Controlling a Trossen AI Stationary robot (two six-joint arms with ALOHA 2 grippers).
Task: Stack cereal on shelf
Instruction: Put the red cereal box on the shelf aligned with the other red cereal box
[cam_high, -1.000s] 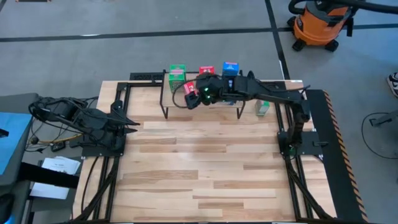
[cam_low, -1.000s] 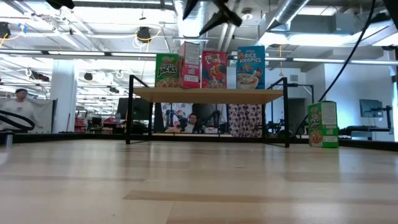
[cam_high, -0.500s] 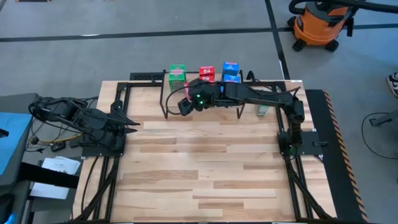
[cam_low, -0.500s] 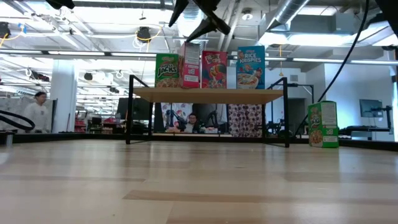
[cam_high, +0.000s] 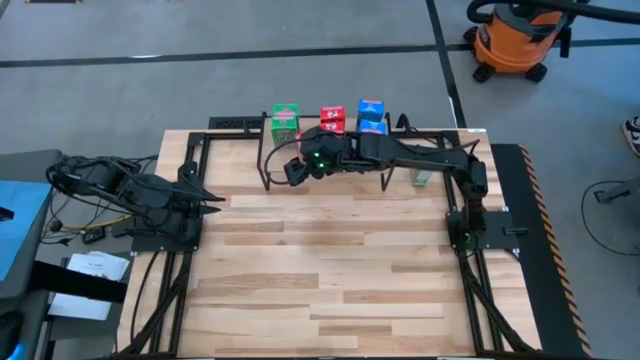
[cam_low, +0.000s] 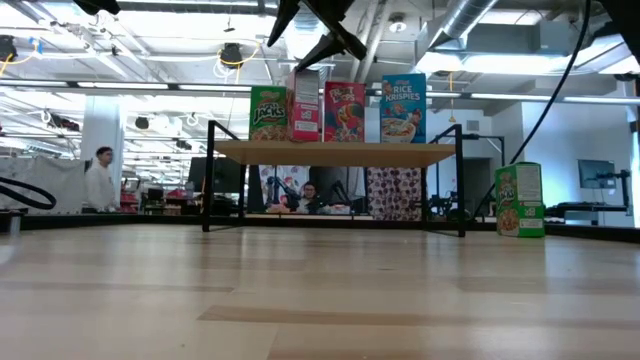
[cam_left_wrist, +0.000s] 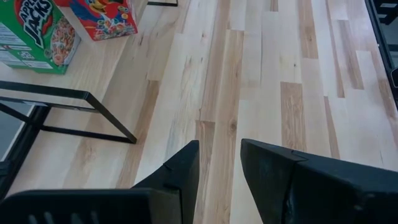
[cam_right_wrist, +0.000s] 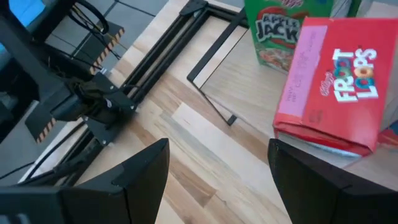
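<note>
Hovering released over the shelf (cam_high: 330, 165), the right gripper (cam_high: 291, 171) held nothing, while the left gripper (cam_high: 212, 203) sat partly open well apart from it.

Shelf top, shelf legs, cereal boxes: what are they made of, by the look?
Shelf top: light wood, matte, though a laminate cannot be excluded. Shelf legs: thin black metal rod, probably painted. Cereal boxes, e.g. the Rice Krispies box: printed cardboard, slightly glossy, with sharp folded edges.

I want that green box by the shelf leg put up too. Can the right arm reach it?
Probably yes. The green cereal box stands alone on the table beside the shelf, on the right arm's side; the right gripper is open and empty.
</note>
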